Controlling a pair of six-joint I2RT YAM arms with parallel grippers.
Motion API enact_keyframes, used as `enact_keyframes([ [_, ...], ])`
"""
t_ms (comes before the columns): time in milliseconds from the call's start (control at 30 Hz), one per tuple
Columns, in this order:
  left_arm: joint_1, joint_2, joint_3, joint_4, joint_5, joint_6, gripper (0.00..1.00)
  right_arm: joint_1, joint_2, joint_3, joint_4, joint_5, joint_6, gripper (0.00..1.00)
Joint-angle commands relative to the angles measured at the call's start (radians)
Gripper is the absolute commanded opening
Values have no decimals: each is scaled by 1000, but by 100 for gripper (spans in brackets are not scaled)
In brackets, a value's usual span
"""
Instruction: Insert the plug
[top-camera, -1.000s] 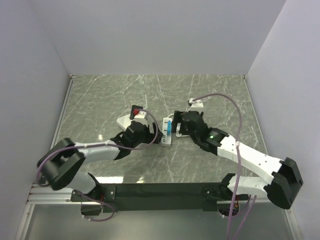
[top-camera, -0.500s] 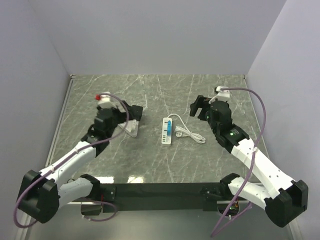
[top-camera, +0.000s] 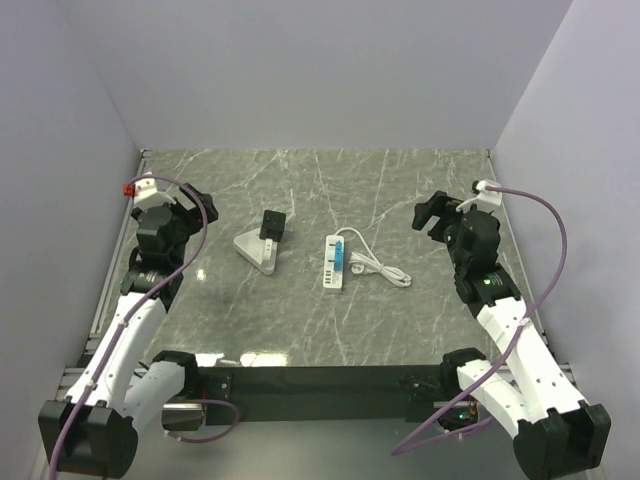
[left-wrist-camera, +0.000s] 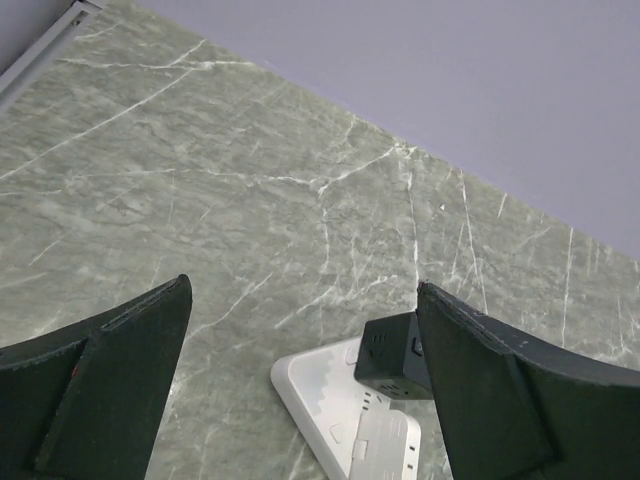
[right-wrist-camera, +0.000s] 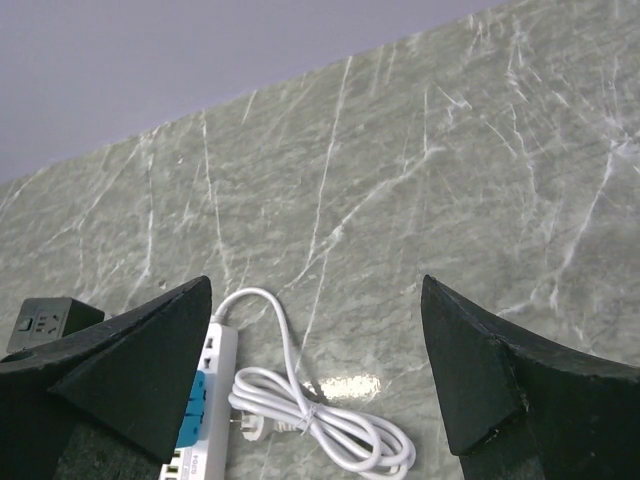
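Right now you are looking at both arms sitting wide apart over the marble table (top-camera: 300, 330), one towards each side wall. Your left gripper (top-camera: 200, 205) is hanging above the left part of the table with its jaws spread wide and nothing between them; in the left wrist view the left gripper (left-wrist-camera: 305, 290) is framing only bare marble, with the white triangular base (left-wrist-camera: 330, 410) and the black cube adapter (left-wrist-camera: 392, 355) lying low in the picture. Your right gripper (top-camera: 430, 212) is hovering above the right part, jaws gaping as well and holding nothing. The white power strip (top-camera: 335, 265) is lying flat near the middle of the table, showing a blue part on its top face. Its white cable (top-camera: 380, 268) is lying coiled just to the right of it, and the plug (right-wrist-camera: 250, 428) is resting on the marble beside the strip, not sitting in any socket that you can see. Left of the strip, the white triangular base (top-camera: 255, 250) is lying with the black cube adapter (top-camera: 272, 224) at its far end.
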Motion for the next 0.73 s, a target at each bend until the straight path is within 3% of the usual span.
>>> enact_keyframes([
  [0, 5, -44, 41, -59, -13, 19, 99, -17, -21, -7, 45, -38, -13, 91],
  [700, 3, -116, 32, -66, -59, 19, 100, -35, -100, -44, 33, -32, -30, 91],
])
